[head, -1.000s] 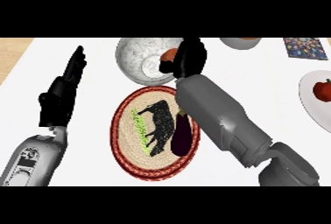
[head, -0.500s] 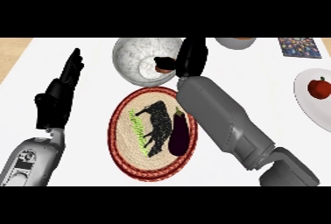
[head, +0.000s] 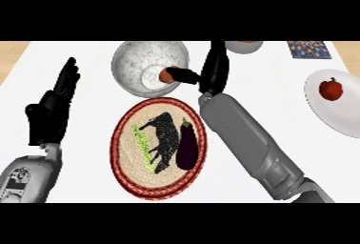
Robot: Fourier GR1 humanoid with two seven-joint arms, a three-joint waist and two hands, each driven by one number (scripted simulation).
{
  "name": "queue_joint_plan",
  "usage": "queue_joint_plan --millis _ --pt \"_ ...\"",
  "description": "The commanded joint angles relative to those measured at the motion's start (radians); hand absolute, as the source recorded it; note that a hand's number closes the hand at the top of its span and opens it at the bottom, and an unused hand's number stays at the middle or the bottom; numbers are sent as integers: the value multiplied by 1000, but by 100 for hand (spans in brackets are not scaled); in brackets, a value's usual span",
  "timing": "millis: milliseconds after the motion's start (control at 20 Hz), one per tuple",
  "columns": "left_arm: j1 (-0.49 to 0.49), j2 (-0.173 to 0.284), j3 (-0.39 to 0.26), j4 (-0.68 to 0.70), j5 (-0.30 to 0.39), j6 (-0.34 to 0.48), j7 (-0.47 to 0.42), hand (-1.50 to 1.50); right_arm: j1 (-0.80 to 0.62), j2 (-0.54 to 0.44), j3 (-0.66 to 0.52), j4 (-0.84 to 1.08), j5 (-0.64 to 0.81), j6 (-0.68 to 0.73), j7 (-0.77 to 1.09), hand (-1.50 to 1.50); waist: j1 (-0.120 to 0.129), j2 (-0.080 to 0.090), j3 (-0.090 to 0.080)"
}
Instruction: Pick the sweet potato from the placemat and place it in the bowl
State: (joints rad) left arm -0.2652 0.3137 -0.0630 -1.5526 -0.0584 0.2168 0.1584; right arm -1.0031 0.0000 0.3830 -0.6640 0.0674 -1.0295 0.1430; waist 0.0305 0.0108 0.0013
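The sweet potato (head: 166, 75), small and orange-brown, lies inside the white speckled bowl (head: 137, 59) by its lower right rim. My right hand (head: 215, 66) stands just right of the bowl with its fingers straight up. Its thumb (head: 185, 75) reaches left, and the tip is at the sweet potato. The round woven placemat (head: 126, 162), red-rimmed with a black animal figure, lies below the bowl, and my right forearm lies just right of its edge. My left hand (head: 51, 107) rests open at the left, fingers up.
A dark purple eggplant (head: 187, 145) lies on the placemat's right side. At the right edge a white plate (head: 334, 114) holds a red fruit (head: 331, 88). Another bowl (head: 244, 46) and a patterned square (head: 309, 48) sit at the back.
My right hand carried the sweet potato left and down over the bowl, and its fingers have straightened. The sweet potato now sits lower in the bowl. The left hand stayed put.
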Motion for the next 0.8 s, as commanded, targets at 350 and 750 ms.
queue_joint_plan --millis 350,750 --pt "101 -12 24 -85 -33 -5 19 0 323 -24 77 -363 -25 162 -135 -150 -34 -16 -1" --pt "45 -43 52 -62 -63 -36 35 0 497 0 121 -489 47 141 -182 -150 -29 -11 -1"
